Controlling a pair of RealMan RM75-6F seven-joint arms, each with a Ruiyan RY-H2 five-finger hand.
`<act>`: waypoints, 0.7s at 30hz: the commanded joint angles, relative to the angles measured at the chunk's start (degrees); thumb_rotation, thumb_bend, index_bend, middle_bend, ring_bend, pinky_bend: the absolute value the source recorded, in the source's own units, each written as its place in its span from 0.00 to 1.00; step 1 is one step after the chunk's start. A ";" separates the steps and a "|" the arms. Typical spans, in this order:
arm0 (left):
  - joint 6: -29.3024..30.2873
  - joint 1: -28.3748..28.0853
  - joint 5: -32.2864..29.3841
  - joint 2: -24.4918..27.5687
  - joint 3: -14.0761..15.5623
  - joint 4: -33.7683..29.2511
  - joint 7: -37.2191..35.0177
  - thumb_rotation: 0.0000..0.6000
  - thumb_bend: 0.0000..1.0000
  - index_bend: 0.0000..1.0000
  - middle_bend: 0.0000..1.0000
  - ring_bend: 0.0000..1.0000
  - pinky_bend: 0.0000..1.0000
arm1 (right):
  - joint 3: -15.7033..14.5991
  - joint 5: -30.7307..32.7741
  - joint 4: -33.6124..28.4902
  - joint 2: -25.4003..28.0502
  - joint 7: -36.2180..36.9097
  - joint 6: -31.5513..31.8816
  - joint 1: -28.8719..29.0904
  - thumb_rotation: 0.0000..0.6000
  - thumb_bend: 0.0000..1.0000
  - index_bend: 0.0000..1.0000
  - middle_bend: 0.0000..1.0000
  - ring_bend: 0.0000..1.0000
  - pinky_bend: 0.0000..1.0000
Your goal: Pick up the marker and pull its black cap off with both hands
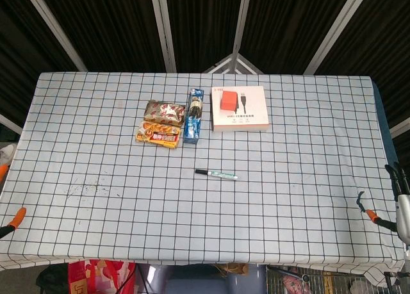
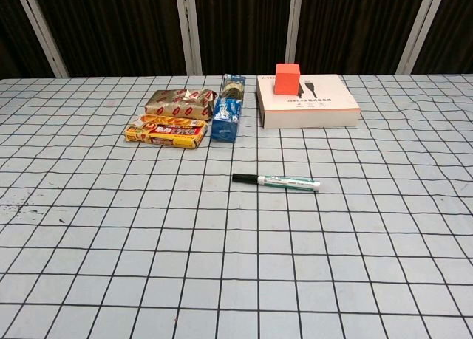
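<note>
Lying mid-table, marker [image 1: 216, 173] [image 2: 276, 181] capped, untouched; right hand [image 1: 402, 204] poss. at edge, grip unclear.

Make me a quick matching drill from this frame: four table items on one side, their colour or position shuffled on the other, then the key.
Things:
1. marker
2. white box
3. blue packet
4. orange cube

Descriptions:
A. stands on top of the box
B. lies alone nearest the camera, black cap pointing left
C. lies between the snack packs and the box
D. flat at the far right of the row

Pairs: 1-B, 2-D, 3-C, 4-A
</note>
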 commanded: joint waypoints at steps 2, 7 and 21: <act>-1.25 -0.38 -0.57 -0.68 0.25 0.93 -0.26 1.00 0.37 0.01 0.00 0.00 0.00 | -0.04 -0.13 -0.64 -0.55 -1.29 -0.44 0.59 1.00 0.12 0.10 0.07 0.14 0.04; -1.37 -0.41 -0.34 -1.19 0.47 1.70 -0.42 1.00 0.37 0.01 0.00 0.00 0.00 | -0.10 0.98 -2.09 -1.02 -3.50 -0.73 0.78 1.00 0.12 0.10 0.07 0.14 0.04; -0.06 0.29 0.50 -0.75 0.84 1.75 -0.76 1.00 0.37 0.01 0.00 0.00 0.00 | -0.12 1.88 -4.63 -1.48 -4.81 -1.97 1.98 1.00 0.12 0.10 0.07 0.14 0.04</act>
